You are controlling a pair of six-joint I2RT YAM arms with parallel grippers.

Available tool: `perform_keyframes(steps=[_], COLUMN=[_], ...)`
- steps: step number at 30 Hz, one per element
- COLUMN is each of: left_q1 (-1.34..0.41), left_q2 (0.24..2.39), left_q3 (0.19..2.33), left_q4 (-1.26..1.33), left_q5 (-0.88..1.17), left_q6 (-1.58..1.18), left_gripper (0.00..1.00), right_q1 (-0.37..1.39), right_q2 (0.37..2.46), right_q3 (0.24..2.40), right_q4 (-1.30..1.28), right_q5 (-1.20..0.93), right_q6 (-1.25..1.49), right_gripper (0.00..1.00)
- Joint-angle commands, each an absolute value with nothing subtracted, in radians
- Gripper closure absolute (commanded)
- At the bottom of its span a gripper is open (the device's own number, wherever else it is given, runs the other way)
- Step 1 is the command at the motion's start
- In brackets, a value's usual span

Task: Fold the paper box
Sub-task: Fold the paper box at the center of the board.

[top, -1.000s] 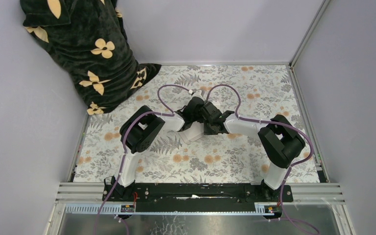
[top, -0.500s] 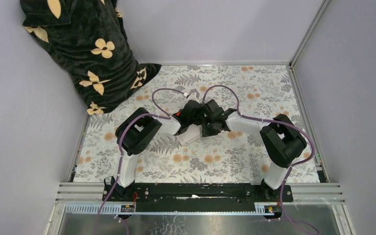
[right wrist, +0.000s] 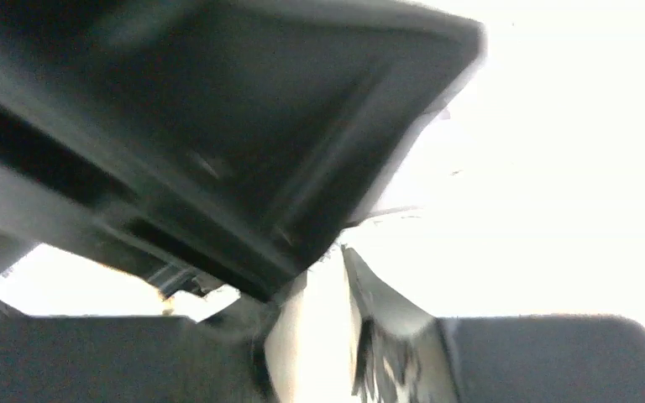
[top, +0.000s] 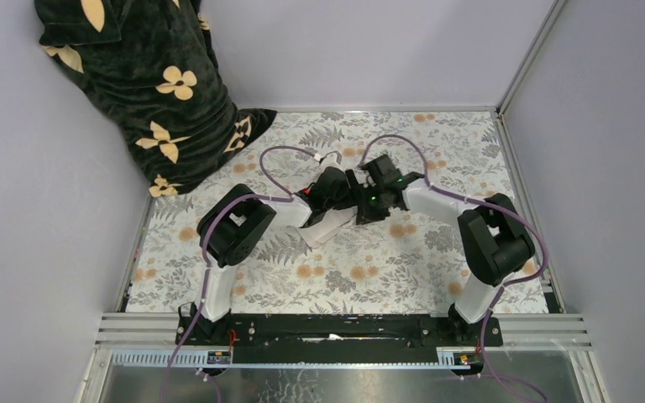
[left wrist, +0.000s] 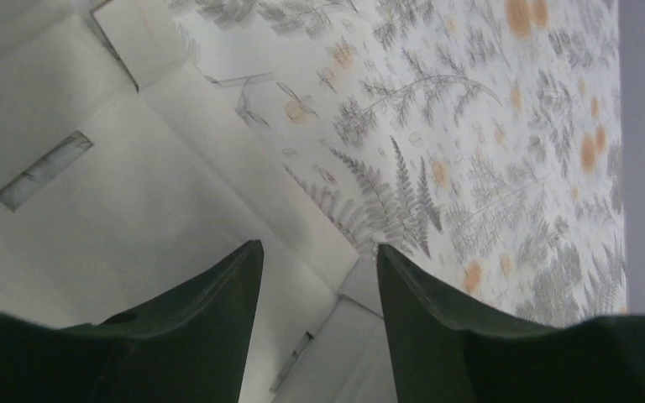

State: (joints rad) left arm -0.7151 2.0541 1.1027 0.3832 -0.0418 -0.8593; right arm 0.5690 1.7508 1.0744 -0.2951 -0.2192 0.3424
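Over the paper box, left pincer gapes; right pincer too blurred, cannot tell.

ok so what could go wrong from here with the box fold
1. The left claw hangs open over the paper box, gripping nothing, so a creased panel may spring back flat.
2. The right claw is crowded right beside it in the top view, and its own camera is mostly blocked by dark hardware; they could knock together or crush the thin card.
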Motion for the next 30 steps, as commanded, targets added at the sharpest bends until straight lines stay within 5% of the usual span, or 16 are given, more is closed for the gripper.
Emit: perform_keyframes(steps=[1,7,19,30], left_q1=[-0.762,-0.759,-0.689,-0.656], left_q2=[2.06,2.004,1.992,1.897], left_q3=[1.056,1.094,1.287,1.425], left_q4=[0.002,-0.043,-0.117,-0.192], left_q5=[0.107,0.12,0.113,0.028], left_q6=[-0.747,-0.72,-0.609,-0.487], left_gripper=[0.36,0.27,0.25,0.23], right_q1=[0.315,0.255,0.255,0.345], right_q2=[1.785,1.783,1.607,1.464], right_q3=[1.141,1.177,1.041,0.969], right_q4=[-0.231,-0.249,-0.248,-0.289], right_q5=[0.221,0.204,0.073,-0.06], right_q6=[0.379,0.357,0.389,0.466], right_gripper=[0.72,0.72,0.69,0.45])
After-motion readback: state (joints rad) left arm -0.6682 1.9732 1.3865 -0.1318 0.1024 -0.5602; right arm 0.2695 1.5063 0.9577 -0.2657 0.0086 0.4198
